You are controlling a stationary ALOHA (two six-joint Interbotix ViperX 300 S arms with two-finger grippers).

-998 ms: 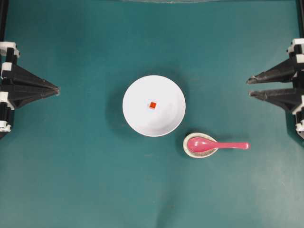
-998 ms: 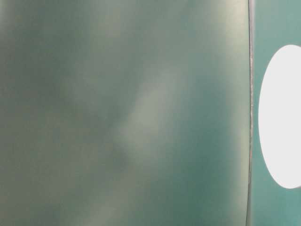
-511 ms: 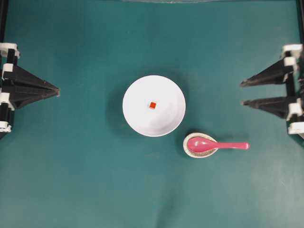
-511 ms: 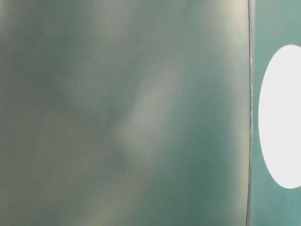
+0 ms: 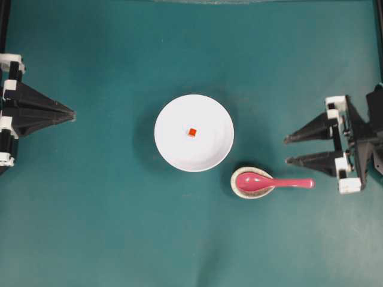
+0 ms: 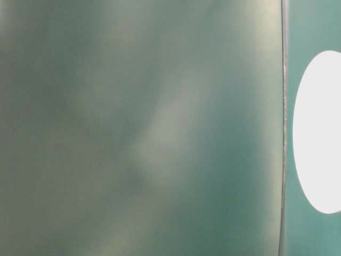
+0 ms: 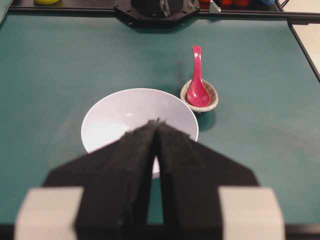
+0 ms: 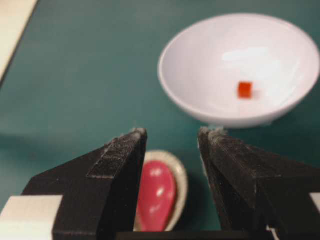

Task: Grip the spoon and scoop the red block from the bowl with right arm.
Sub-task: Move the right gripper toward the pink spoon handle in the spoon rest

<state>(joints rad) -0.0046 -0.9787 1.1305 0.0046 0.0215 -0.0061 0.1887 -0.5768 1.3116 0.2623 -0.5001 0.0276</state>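
Overhead view: the bowl (image 5: 194,133) is sitting near the middle of the green counter (image 5: 108,227), with the red block (image 5: 192,133) lying at the centre of its floor. At roughly four o'clock from the bowl, just beside its rim, a small speckled rest (image 5: 238,190) is cradling the scoop of the spoon (image 5: 272,182); the handle is pointing toward three o'clock, lying level.

The right gripper (image 5: 287,150) is hovering at the three o'clock side of the counter, its fingers (image 5: 308,130) spread apart and grasping nothing, their tips pointing toward nine o'clock, just off the handle's free end toward twelve o'clock and not touching it. The left gripper (image 5: 73,113) is waiting at the nine o'clock edge, well apart from the bowl, its fingers pressed together on nothing.

Right wrist view: the spoon's scoop (image 8: 156,194) is showing in the gap between the parted fingers (image 8: 116,165), the bowl with the block lying beyond.

Left wrist view: the clenched fingers (image 7: 127,165) are pointing at the bowl.

The table-level view is showing only green blur and a white oval.
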